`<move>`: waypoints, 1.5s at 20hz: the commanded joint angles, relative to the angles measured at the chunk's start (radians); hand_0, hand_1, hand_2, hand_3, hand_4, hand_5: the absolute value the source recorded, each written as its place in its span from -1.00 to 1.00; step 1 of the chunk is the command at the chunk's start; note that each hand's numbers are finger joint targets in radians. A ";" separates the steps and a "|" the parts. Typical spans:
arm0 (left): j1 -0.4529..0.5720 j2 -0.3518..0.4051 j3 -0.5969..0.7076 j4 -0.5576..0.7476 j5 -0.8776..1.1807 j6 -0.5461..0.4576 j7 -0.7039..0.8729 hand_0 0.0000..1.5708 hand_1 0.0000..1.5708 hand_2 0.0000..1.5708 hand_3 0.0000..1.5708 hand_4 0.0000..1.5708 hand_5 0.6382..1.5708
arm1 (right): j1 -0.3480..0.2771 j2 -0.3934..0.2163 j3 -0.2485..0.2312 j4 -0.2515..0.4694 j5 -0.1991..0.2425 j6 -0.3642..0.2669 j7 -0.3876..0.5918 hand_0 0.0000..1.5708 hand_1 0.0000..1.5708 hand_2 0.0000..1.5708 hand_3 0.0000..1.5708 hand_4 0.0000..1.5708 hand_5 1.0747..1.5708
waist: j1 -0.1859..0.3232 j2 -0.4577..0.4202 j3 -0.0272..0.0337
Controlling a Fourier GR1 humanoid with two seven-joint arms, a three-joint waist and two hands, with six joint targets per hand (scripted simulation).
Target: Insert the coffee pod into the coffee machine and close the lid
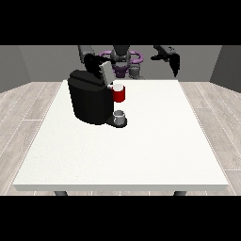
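Front view: coffee machine (pixel 90 102) on table (pixel 141 150), lid (pixel 104 70) raised. Hand at view's left (pixel 90 61) beside lid, grip unreadable; pod seen. Hand at view's right (pixel 175 62) aloft, fingers hanging relaxed, holding nothing. Judged step: insertion or lid closing. Next: press lid down.

A black coffee machine (pixel 90 101) stands on the white table (pixel 141 150), a grey cup (pixel 120 117) beneath.

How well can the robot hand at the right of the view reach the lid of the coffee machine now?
Probably not easily. That robot hand hangs raised beyond the table's far edge, while the lid stands at the other side, where the other robot hand is already close.
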 commanded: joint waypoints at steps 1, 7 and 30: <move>0.001 0.017 0.028 0.053 0.014 0.003 -0.057 -1.00 -1.00 -1.00 -1.00 -1.00 1.00 | -0.035 0.017 0.016 0.017 0.014 -0.001 0.020 -1.00 -1.00 -1.00 -1.00 -1.00 1.00 | -0.008 0.025 0.0021; 0.013 -0.002 -0.022 0.018 -0.016 0.036 -0.003 -1.00 -1.00 -1.00 -1.00 -0.79 1.00 | -0.054 0.046 0.047 0.052 0.065 -0.028 0.014 -1.00 -1.00 -1.00 -1.00 -0.82 1.00 | 0.007 -0.006 0.0023; 0.061 -0.047 -0.048 0.076 -0.005 0.046 -0.134 -1.00 -1.00 -1.00 -1.00 -0.76 1.00 | 0.100 0.156 0.200 -0.071 -0.064 -0.018 -0.098 -1.00 -1.00 -1.00 -1.00 -0.64 1.00 | -0.072 -0.106 0.0023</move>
